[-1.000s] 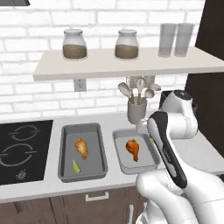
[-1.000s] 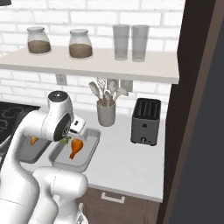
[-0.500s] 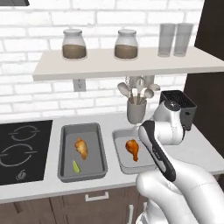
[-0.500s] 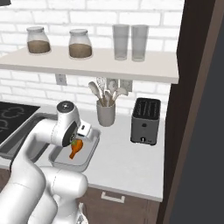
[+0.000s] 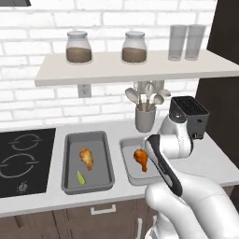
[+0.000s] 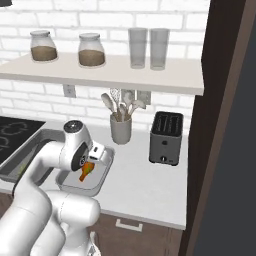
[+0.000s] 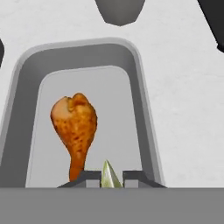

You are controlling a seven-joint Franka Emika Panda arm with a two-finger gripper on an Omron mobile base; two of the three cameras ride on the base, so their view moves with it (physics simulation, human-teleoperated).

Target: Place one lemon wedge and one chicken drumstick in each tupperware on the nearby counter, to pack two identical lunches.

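Note:
My gripper (image 7: 109, 177) hangs just above the near end of the lighter tupperware (image 7: 144, 109), shut on a small yellow-green lemon wedge (image 7: 109, 175) pinched between the fingertips. A red-orange chicken drumstick (image 7: 76, 124) lies in that tray, bone tip toward the gripper. From the left base view the same tray (image 5: 128, 173) and drumstick (image 5: 142, 158) sit partly behind my forearm. The darker tupperware (image 5: 99, 173) to its left holds a golden drumstick (image 5: 86, 158) and a second lemon wedge (image 5: 81, 177). Both trays rest on the pale counter (image 5: 210, 158).
A black toaster (image 5: 189, 114) stands at the right back, and a grey utensil holder (image 5: 145, 116) with spoons is just behind the lighter tray. The black hob (image 5: 23, 161) lies to the left. A white shelf (image 5: 130, 67) with jars and glasses hangs overhead.
The hand has come down from a little higher to low over the lighter tray. Both drumsticks and the other wedge have stayed put.

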